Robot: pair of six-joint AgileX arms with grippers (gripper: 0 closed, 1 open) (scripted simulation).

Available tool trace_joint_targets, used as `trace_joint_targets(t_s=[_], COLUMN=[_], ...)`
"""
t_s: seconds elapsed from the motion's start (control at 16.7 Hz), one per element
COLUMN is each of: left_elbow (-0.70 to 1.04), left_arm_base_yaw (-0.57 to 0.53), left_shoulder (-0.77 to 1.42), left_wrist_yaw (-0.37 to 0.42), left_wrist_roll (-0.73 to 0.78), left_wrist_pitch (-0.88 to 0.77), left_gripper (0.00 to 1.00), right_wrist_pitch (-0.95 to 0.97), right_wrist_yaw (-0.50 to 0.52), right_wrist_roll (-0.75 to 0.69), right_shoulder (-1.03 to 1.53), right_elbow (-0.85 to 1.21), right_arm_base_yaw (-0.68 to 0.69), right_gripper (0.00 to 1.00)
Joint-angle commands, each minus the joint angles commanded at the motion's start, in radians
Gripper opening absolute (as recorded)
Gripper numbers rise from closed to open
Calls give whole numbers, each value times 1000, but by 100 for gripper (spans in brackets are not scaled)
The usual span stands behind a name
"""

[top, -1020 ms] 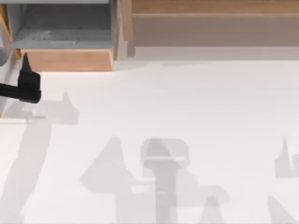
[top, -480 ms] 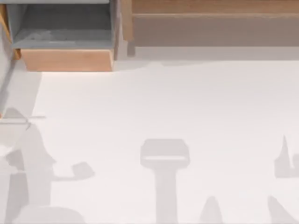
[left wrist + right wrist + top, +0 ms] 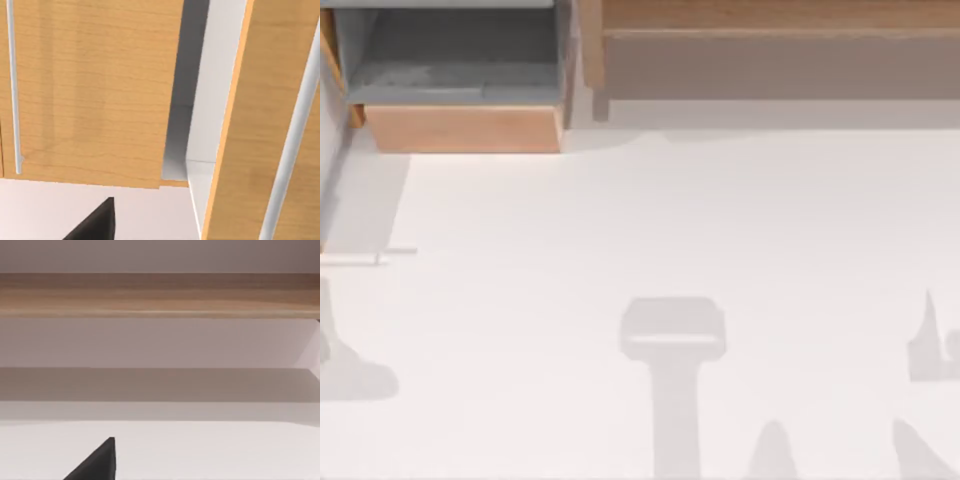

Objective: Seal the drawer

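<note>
The drawer (image 3: pixel 465 128) stands pulled out at the table's far left. Its light orange-brown front board faces the table, and the grey walls and floor (image 3: pixel 450 60) lie bare behind it. In the left wrist view, light wooden faces (image 3: pixel 95 90) with thin pale rods loom close, split by a grey-white gap (image 3: pixel 192 105). A dark part of my left gripper (image 3: pixel 95 222) juts in below them over white table. The right wrist view has a dark part of my right gripper (image 3: pixel 95 462) over the table, far from the drawer.
A long wooden unit with a brown-grey panel (image 3: pixel 770 60) runs along the far edge to the drawer's right, and the right wrist view faces it (image 3: pixel 160 295). The white table (image 3: pixel 670 220) carries only soft arm shadows.
One second ago my left gripper hung by the drawer front's left corner in the top view. It has since left that view, its shadow sliding down the left edge. The drawer has not moved.
</note>
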Motion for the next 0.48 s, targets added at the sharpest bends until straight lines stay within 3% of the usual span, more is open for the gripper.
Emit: trace_joint_targets(t_s=[0.18,0.48], left_elbow=[25,23], left_arm_base_yaw=[40,38], left_shoulder=[54,53], left_wrist_yaw=[46,47], left_wrist_roll=[73,75], left_wrist_pitch=[71,72], left_gripper=[100,100], right_wrist_pitch=[0,0], right_wrist_yaw=[0,0], right_wrist_roll=[0,0], right_shoulder=[0,0], right_elbow=[0,0], right_arm_base_yaw=[0,0], right_gripper=[100,100])
